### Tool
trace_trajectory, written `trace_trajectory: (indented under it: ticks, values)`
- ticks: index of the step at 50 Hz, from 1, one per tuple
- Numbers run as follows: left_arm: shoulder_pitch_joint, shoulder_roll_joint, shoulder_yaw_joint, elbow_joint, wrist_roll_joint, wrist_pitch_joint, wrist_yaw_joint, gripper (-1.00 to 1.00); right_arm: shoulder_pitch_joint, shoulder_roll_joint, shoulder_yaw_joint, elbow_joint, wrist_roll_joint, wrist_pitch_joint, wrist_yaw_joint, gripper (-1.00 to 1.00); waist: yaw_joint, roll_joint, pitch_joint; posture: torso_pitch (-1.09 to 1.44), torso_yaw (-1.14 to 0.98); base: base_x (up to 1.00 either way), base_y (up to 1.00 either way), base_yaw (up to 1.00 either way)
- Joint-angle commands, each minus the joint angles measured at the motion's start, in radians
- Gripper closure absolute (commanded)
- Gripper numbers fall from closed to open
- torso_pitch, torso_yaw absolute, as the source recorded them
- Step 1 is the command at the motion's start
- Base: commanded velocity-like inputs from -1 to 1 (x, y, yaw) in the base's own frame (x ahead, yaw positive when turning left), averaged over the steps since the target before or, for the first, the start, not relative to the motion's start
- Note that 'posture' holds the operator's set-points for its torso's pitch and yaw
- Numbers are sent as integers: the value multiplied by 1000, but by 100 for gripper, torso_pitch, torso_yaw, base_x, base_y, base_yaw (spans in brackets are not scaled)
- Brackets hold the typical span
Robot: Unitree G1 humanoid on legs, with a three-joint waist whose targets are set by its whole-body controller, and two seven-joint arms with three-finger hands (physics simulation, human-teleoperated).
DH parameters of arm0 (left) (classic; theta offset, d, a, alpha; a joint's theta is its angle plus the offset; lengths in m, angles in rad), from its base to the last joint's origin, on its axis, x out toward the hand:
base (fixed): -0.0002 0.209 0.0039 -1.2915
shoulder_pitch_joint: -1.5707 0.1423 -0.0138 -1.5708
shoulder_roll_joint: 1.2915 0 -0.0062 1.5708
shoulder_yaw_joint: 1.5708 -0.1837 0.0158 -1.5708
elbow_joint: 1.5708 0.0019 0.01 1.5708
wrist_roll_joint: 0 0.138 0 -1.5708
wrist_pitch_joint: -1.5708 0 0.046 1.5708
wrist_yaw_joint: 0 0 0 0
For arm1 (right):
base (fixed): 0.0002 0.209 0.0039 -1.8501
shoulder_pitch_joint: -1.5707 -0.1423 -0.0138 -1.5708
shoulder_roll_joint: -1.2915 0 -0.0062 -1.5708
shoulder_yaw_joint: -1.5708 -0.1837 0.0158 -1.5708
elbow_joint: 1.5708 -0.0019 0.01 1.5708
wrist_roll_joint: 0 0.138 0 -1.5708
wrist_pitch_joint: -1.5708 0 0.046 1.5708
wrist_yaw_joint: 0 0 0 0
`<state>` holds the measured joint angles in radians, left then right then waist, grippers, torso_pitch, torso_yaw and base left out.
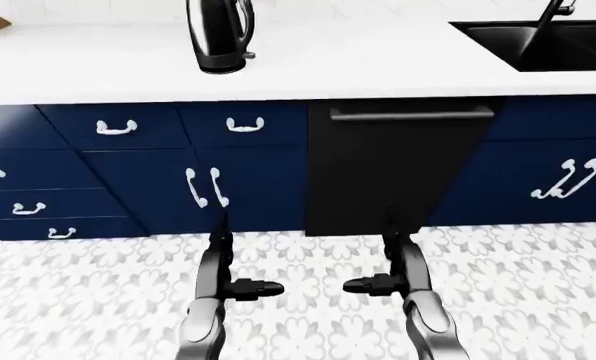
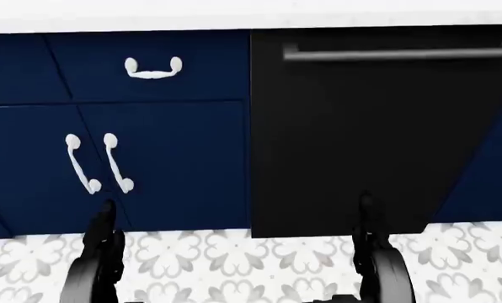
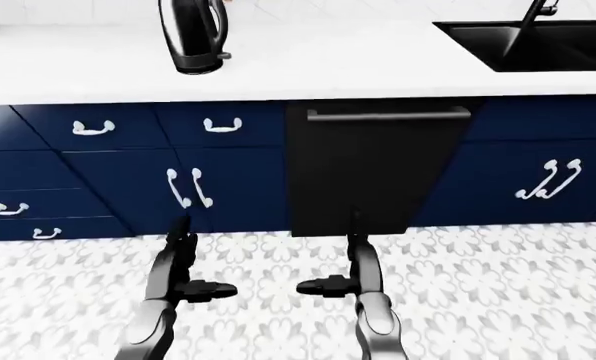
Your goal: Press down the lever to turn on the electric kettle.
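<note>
1. Nearest to the camera, the left hand (image 1: 240,283) and the right hand (image 1: 380,281) hang low over the patterned floor (image 1: 538,300); both are empty, with fingers spread apart and thumbs pointing toward each other.
2. Above them stand the navy cabinets (image 1: 248,180) with white handles and the black dishwasher (image 1: 388,172).
3. On the white counter (image 1: 358,67), at the top left of the left-eye view, stands the black electric kettle (image 1: 219,34), well apart from both hands.
4. At the top right is the black sink (image 1: 548,41).
</note>
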<state>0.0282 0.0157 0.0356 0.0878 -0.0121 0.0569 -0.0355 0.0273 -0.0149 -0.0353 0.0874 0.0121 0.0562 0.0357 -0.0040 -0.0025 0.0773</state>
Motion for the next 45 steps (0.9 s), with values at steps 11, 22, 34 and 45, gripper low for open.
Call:
trace_trajectory:
  ticks: [11, 22, 34, 45]
  values:
    - [17, 2, -9, -202, 33, -15, 4, -100, 7, 3, 16, -228, -32, 3, -13, -100, 9, -6, -76, 0, 0, 0, 0, 0]
    - [16, 5, -7, -396, 63, 127, 1, -100, 17, -2, 14, -404, -50, 80, -3, -100, 9, -3, -88, 0, 0, 0, 0, 0]
    - [-4, 12, 14, -588, 98, 270, -10, -100, -25, -6, 8, -553, -88, 183, -8, -100, 8, -2, -86, 0, 0, 0, 0, 0]
    - [-33, 24, 52, -713, 114, 363, -29, -100, -29, -2, 25, -658, -127, 252, -5, -100, 7, -1, -78, 0, 0, 0, 0, 0]
